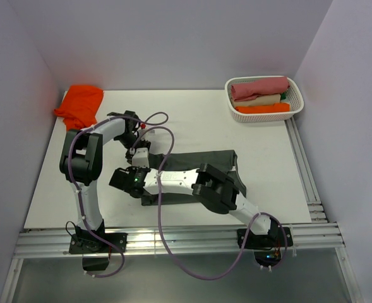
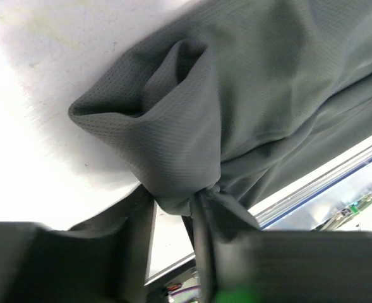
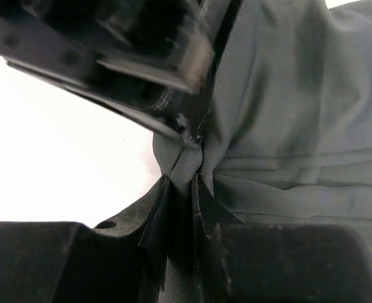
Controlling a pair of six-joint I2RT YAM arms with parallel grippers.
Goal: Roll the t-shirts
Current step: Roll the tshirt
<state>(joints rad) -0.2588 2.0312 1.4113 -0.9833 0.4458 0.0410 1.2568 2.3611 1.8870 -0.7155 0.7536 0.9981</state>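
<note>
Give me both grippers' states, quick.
Left gripper: open, grey t-shirt bunched at its tips.
Right gripper: closed on the grey t-shirt.

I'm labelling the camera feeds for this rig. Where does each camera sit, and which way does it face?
Top: above and behind the bases, looking down at the table; left arm and right arm show.
Left wrist: on the left arm, facing the grey t-shirt; own fingers below.
Right wrist: on the right arm, facing the same shirt; own fingers pinch it.
Shared: all see that shirt.
</note>
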